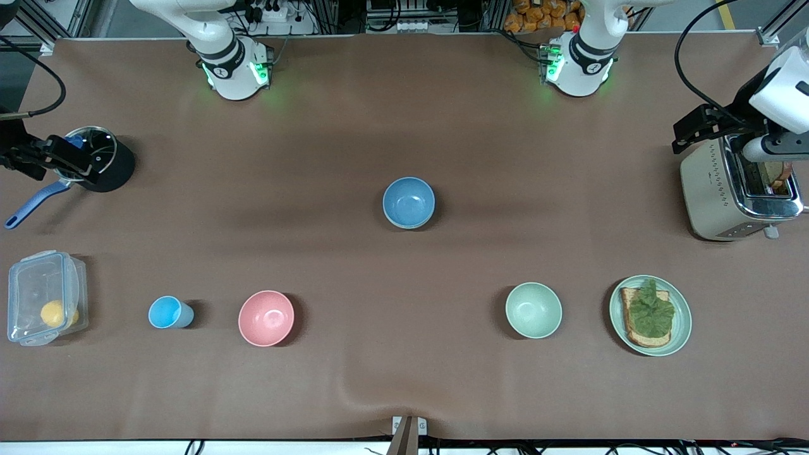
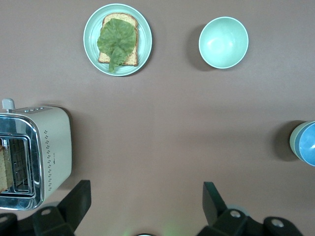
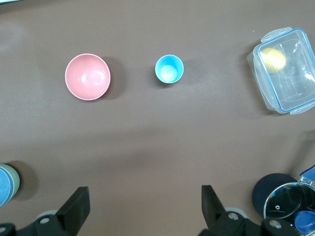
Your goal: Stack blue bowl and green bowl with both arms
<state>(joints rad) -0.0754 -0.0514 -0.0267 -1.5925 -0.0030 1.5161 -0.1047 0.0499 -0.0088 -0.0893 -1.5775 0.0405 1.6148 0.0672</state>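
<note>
The blue bowl (image 2: 306, 143) is sliced by the left wrist view's right edge, and a greenish bowl (image 2: 295, 140) under it barely shows its rim.

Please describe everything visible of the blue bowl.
The blue bowl is round, plain, matte sky blue, upright and empty. It sits nested in the green bowl, pale sage, whose wall shows around it in the wrist views. The pair stands mid-table, farther from the front camera than the mint bowl. Nothing else touches it.
</note>
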